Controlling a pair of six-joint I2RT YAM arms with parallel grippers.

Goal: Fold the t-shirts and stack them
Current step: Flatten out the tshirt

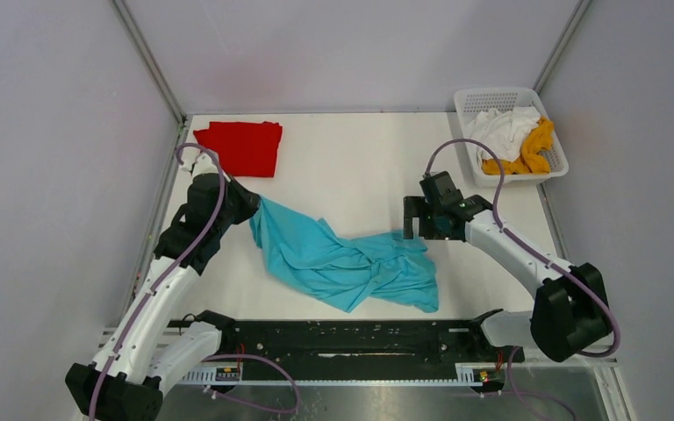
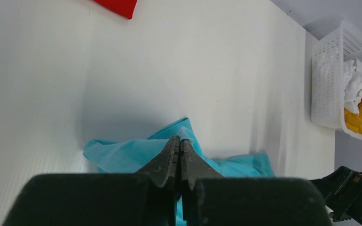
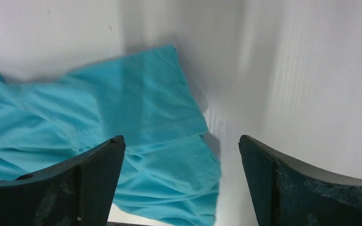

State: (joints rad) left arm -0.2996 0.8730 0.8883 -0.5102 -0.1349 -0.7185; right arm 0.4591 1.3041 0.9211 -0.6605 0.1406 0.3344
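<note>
Top external: basket (image 1: 469, 101) far right holds white shirt (image 1: 502, 127) and mustard shirt (image 1: 540, 145), bunched. Turquoise shirt (image 1: 342, 259) crumpled mid-table, long axis far-left to near-right. Left gripper (image 2: 179, 145) clamped on its far-left corner. Right gripper (image 3: 181, 140) fingers apart above its right edge. Red shirt (image 1: 241, 145) folded far left.

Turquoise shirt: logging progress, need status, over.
Left gripper shut on turquoise shirt corner. Right gripper open over its other end. Shirt crumpled; red shirt folded, far left. Basket apart, far right.

No lettering, label, brand mark, number or sign can be read anywhere in the three views.
</note>
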